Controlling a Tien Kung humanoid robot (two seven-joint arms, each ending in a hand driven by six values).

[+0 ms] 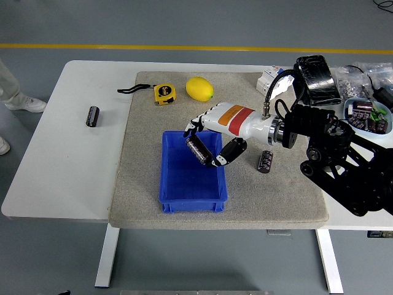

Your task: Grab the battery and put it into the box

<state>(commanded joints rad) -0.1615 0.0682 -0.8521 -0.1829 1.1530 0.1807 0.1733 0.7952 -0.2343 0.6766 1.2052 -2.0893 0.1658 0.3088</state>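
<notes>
My right hand [204, 145] reaches in from the right and hangs over the blue box [174, 189], its fingers shut on a dark cylindrical battery [197, 150]. The held battery is tilted, above the box's inner floor near its far right part. A second battery [265, 161] lies on the grey mat to the right of the box, under my forearm. A third battery [92, 115] lies on the bare white table at the far left. The left arm does not show.
On the grey mat [141, 160] behind the box lie a yellow tape measure [163, 93] and a lemon [199, 88]. At the back right stand a white breaker [274, 81], a black pack [315, 78] and a bowl of small parts [367, 115].
</notes>
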